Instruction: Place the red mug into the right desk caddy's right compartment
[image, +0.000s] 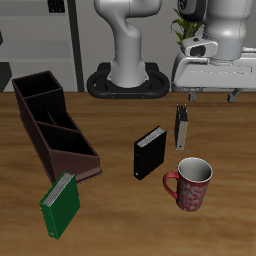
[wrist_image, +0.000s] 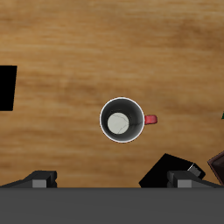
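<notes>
Red mug (image: 191, 184): upright on the counter (image: 120, 215), near the front edge, well apart from the caddy; handle loop points toward the small black book. Seen from straight above in the wrist view (wrist_image: 122, 120), grey-white inside empty.
Pincer (image: 207, 97): high above the counter, farther back than the mug, holding nothing. Two finger bases show in the wrist view with a broad gap between them; judged wide, tips not seen (wrist_image: 112, 184).
Progress: judged at the very start. Mug not gripped, not lifted, not in any compartment. Left to do: descend, close on rim or wall, lift, carry across, lower into the right compartment.
Right desk caddy (image: 55, 128): long dark brown box lying diagonally at the far side of the counter from the mug, open top, four sections.
Right compartment (image: 38, 92): taken as the squarish, straight-walled end section farther back; looks empty and only slightly wider than the mug, so lowering calls for careful centring.
Small black book (image: 149, 153): standing between mug and caddy; judged the main obstacle on a low, straight carry.
Green book (image: 60, 205): standing upright by the caddy's near end, off the likely path.
Dark slim object (image: 181, 127): just behind the mug, identity unclear; near the descent line.
</notes>
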